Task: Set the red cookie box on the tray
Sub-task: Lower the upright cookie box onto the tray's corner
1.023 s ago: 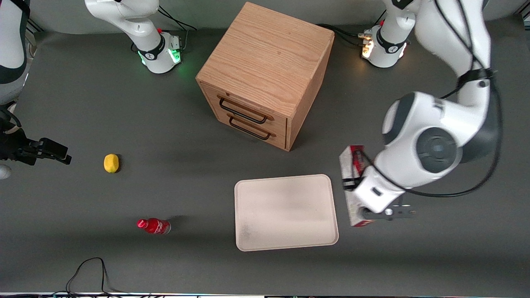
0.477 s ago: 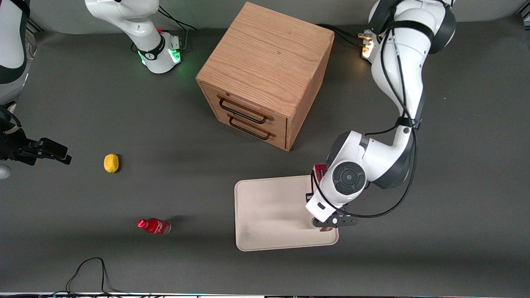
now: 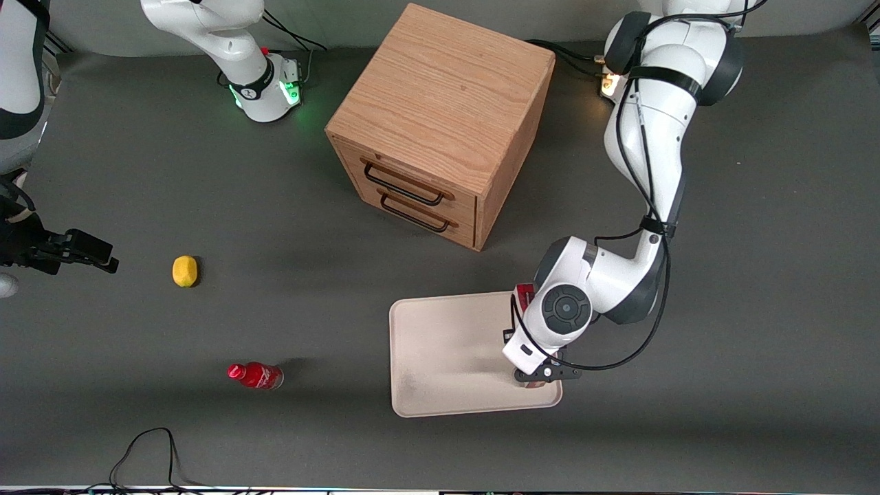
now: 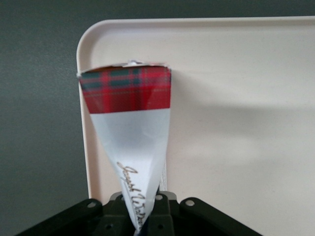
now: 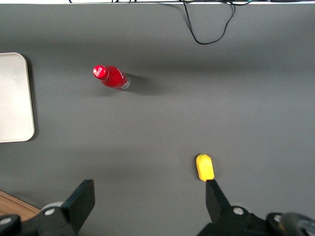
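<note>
My left gripper (image 3: 540, 375) is shut on the red cookie box (image 4: 127, 113), a long carton with a white panel and a red tartan end. The box lies along the edge of the cream-white tray (image 3: 447, 344) that is toward the working arm's end. In the wrist view the box's tartan end reaches close to a rounded corner of the tray (image 4: 236, 123), just inside the rim. In the front view the arm's wrist covers most of the box, and only a red tip of the box (image 3: 525, 291) shows. I cannot tell whether the box touches the tray.
A wooden two-drawer cabinet (image 3: 440, 124) stands farther from the front camera than the tray. A small red bottle (image 3: 256, 375) and a yellow object (image 3: 184, 271) lie toward the parked arm's end. A black cable (image 3: 148, 447) loops at the table's near edge.
The left arm lowered the box from above the bare table beside the tray to just over the tray's edge. The gripper stayed shut on the box.
</note>
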Robot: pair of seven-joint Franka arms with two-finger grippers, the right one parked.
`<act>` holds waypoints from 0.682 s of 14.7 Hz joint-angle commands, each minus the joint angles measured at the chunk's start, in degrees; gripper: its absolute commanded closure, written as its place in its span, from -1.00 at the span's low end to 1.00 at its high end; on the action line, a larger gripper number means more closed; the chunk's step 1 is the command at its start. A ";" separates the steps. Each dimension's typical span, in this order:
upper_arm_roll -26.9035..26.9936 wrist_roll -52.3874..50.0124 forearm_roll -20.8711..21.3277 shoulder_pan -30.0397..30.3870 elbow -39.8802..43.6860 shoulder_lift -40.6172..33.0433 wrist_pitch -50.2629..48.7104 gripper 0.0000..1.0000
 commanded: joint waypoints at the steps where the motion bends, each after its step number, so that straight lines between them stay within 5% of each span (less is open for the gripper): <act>1: 1.03 -1.02 0.30 -0.44 -1.16 -1.05 1.20 0.29; 2: 1.56 -0.75 0.30 -0.53 -1.16 -1.23 1.29 -0.92; 5: 1.74 -0.84 0.74 -0.18 -1.25 -3.32 0.77 -1.00; 10: 1.74 5.55 0.22 4.12 -5.54 -17.37 -10.02 -1.00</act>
